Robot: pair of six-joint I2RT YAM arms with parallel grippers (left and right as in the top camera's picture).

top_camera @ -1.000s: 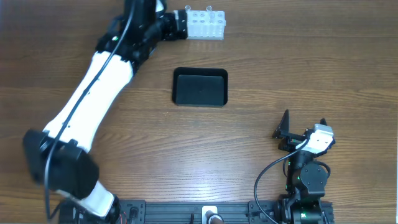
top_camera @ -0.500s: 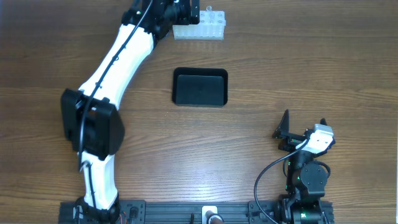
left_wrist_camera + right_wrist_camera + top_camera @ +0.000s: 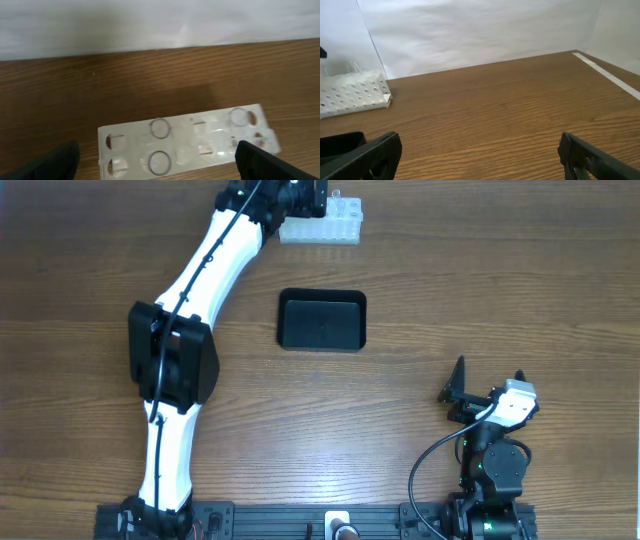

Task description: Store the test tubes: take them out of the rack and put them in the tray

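Observation:
A white test tube rack point(image 3: 328, 226) stands at the table's far edge. Clear test tubes point(image 3: 159, 128) show as round rims in its holes, and one tube top point(image 3: 338, 197) sticks up at the back. My left gripper point(image 3: 305, 200) hangs above the rack point(image 3: 185, 145), open, its dark fingers point(image 3: 62, 160) spread wide with nothing between them. The black tray point(image 3: 322, 320) lies empty in the middle of the table. My right gripper point(image 3: 487, 385) rests open near the front right, far from both; its wrist view catches the rack point(image 3: 352, 92) off in the distance.
A white wall point(image 3: 150, 20) rises just behind the rack. Bare wood point(image 3: 480, 290) stretches between tray and right arm. The left arm's white link point(image 3: 215, 265) slants across the table's left half.
The left arm has swung upright and carried its gripper from the rack's left side to above the rack. The right arm has stayed still.

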